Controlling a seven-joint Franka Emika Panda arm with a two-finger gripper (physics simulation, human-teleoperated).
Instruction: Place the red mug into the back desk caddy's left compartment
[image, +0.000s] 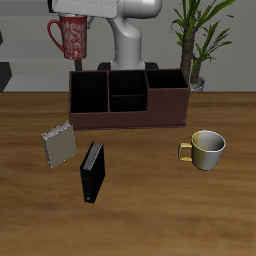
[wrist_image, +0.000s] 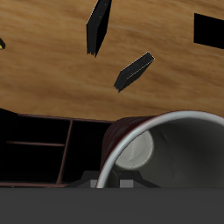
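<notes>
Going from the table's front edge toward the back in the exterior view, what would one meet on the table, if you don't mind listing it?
Black book → grey book and yellowish-gold mug, about level → back desk caddy.

Close up, the red mug (wrist_image: 122, 133), speckled pale pattern outside, light grey inside, fills much of the view. It lies open mouth toward the cam: pale rim is a big arc cut by the frame edge, round mug floor visible deep inside. Just beside and behind it is the dark brown open-top desk caddy (wrist_image: 70, 144), w/ thin brown dividers between black-lined compartments (wrist_image: 31, 140); the mug's red wall overlaps the caddy's edge in the pic. Beyond the caddy, brown wood-grain table (wrist_image: 52, 74). On the table, apart from each other: a slim black slab (wrist_image: 98, 24) standing tilted, a 2nd dark slab (wrist_image: 134, 72) lying at an angle, and a black block (wrist_image: 208, 31) cut by the frame edge.
</notes>
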